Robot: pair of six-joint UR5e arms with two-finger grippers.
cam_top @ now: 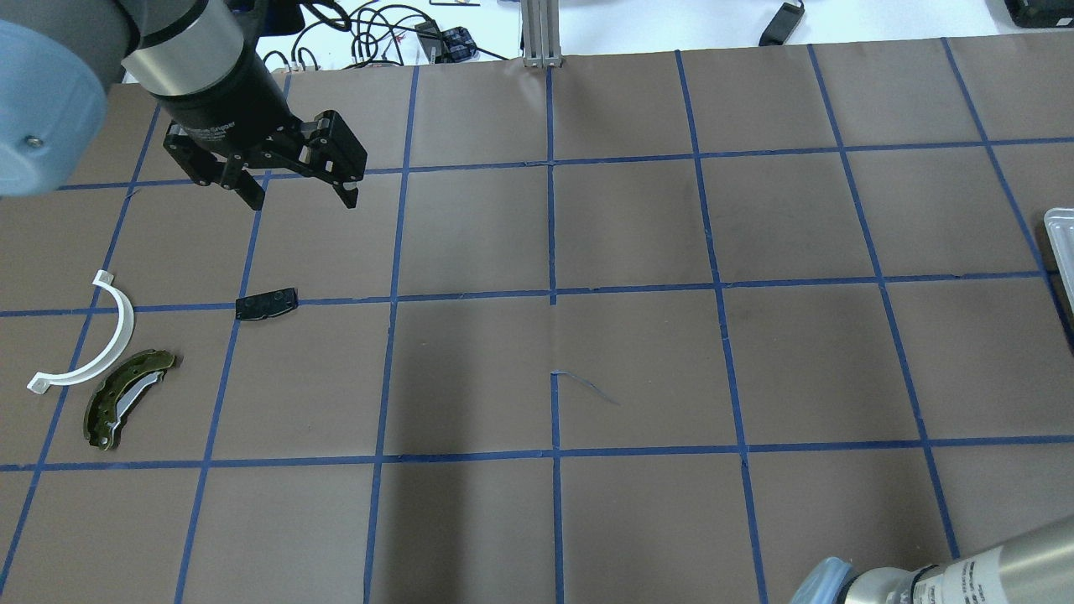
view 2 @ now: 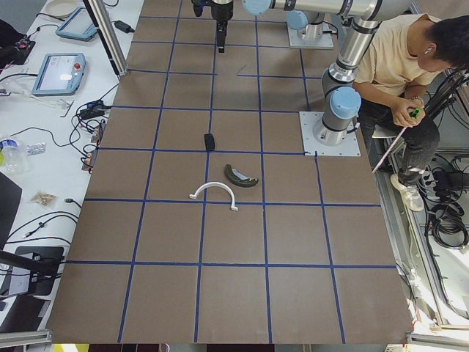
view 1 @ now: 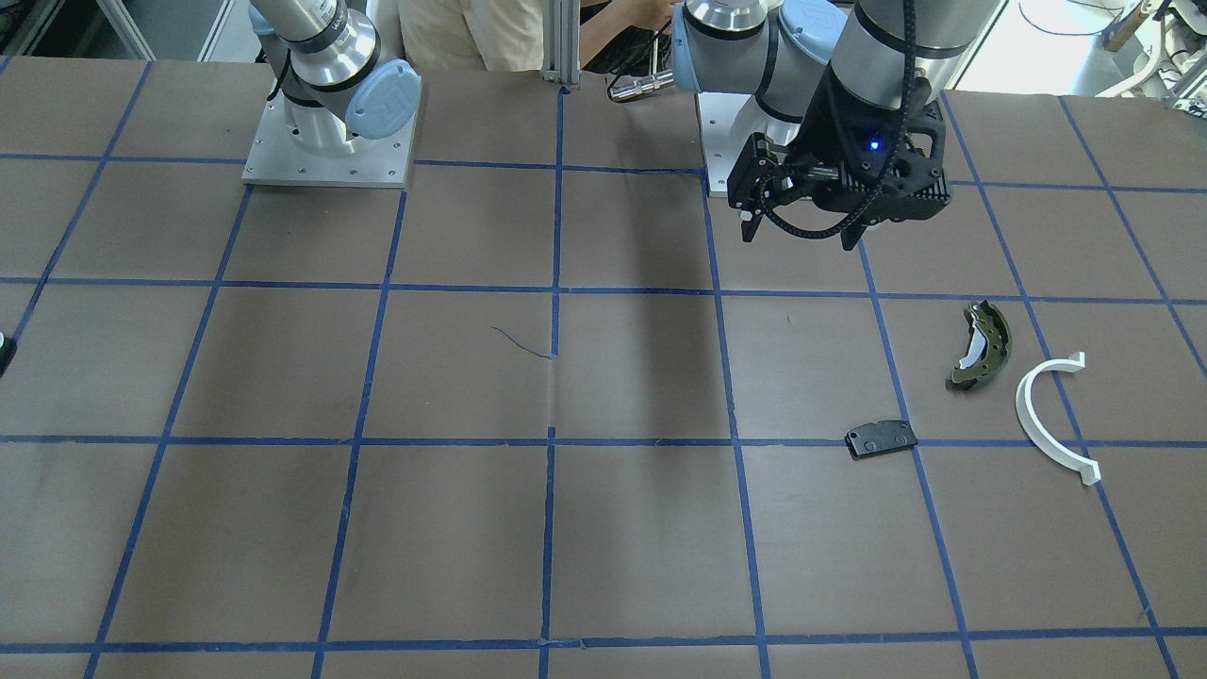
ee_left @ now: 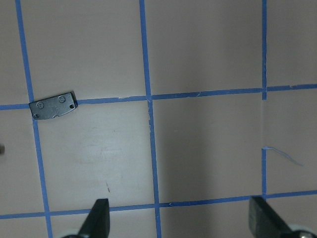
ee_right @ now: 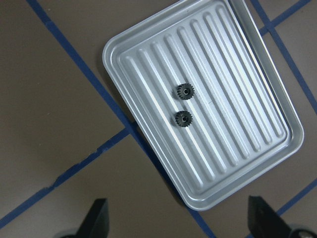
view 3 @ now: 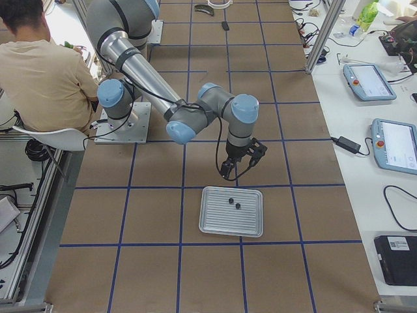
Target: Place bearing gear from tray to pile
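Two small black bearing gears [ee_right: 185, 91] [ee_right: 183, 118] lie side by side in the ribbed silver tray [ee_right: 247, 74], also seen in the exterior right view [view 3: 215, 222]. My right gripper [ee_right: 178, 225] [view 3: 236, 171] hangs open and empty above the table just beside the tray's edge. The pile lies at the other end: an olive-green brake shoe [view 1: 983, 344] [cam_top: 126, 397], a white arc [view 1: 1024, 405] [cam_top: 127, 323] and a black pad [view 1: 881, 438] [cam_top: 266, 304] [ee_left: 53, 105]. My left gripper [cam_top: 304, 200] [view 1: 800, 238] hovers open and empty above the table near the pad.
The tray's corner shows at the overhead view's right edge [cam_top: 1059, 243]. A seated person [view 2: 399, 66] is beside the robot's bases [view 1: 328, 141]. A bench with tablets [view 3: 365, 81] and cables runs along the table's far side.
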